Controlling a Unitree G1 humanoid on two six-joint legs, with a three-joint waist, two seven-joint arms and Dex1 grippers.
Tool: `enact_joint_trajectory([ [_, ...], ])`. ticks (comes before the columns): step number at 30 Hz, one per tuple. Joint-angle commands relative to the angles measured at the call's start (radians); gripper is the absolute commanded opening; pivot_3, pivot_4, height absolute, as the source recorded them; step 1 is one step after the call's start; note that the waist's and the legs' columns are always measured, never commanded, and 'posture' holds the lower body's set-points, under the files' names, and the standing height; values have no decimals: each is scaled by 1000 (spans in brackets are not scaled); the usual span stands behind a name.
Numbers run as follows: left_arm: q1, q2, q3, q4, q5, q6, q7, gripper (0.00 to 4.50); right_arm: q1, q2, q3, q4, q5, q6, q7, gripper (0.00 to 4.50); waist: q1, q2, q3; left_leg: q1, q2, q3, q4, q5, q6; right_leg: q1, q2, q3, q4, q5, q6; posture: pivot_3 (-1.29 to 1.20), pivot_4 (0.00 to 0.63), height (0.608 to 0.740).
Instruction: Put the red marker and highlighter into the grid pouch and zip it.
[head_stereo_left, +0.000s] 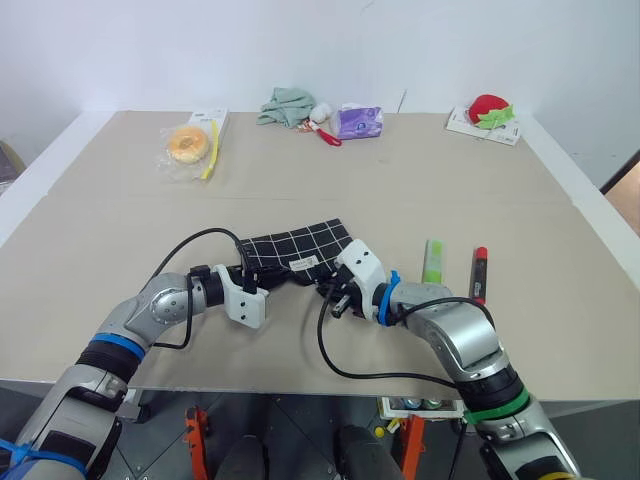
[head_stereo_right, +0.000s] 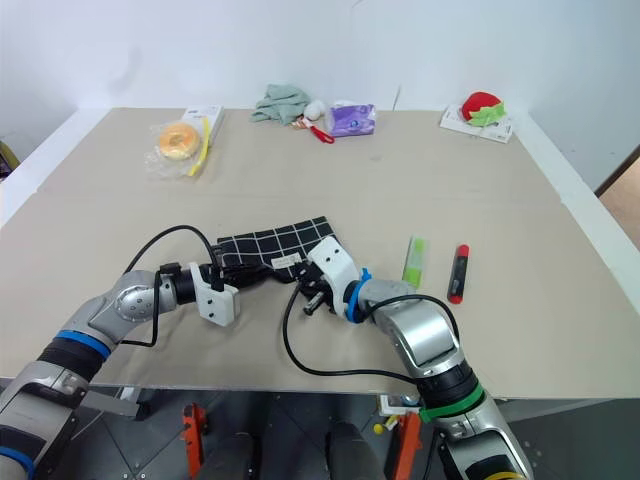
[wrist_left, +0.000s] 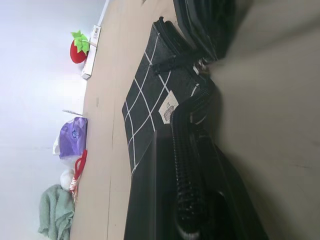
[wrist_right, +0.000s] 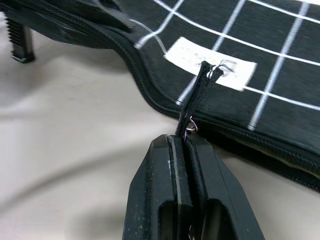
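The grid pouch (head_stereo_left: 298, 246), black with white lines and a small white label (wrist_right: 210, 63), lies flat near the table's front. My left gripper (head_stereo_left: 270, 281) is shut on the pouch's near left edge. My right gripper (wrist_right: 183, 143) is shut on the black pull cord (wrist_right: 199, 97) of the zipper at the pouch's near right end. To the right of the pouch, the light-green highlighter (head_stereo_left: 432, 261) and the red marker (head_stereo_left: 479, 274) lie side by side on the table, apart from both grippers.
Along the table's far edge lie a bagged doughnut (head_stereo_left: 187, 145), a green cloth (head_stereo_left: 286, 106), a purple packet (head_stereo_left: 358, 121) and a red strawberry plush (head_stereo_left: 489, 109) on a white box. Black cables loop from both wrists over the table's front.
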Motion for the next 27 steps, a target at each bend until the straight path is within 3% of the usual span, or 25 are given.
enact_joint_trajectory([
  [1,20,-21,-31,5,9,3,-6,0,-30,22,7,-67,31,-7,20,77,0,0,0,0,0,0,0,0,0,0,0,0,0,0,0,0,150,740],
  [8,21,-22,-27,5,7,6,-7,0,-29,17,16,-67,31,-7,31,77,0,0,0,0,0,0,0,0,0,0,0,0,0,0,0,0,150,740],
  [16,25,-24,-19,-3,-6,13,-18,0,-10,-85,80,-70,-20,-27,64,77,1,0,0,0,-1,0,0,0,0,0,-1,-1,-1,0,1,0,150,740],
  [27,34,-29,-16,-11,-10,21,-25,0,-43,28,39,-82,23,-50,44,77,1,0,0,-6,-1,-4,0,0,0,-1,-2,-5,-7,1,1,0,150,740],
])
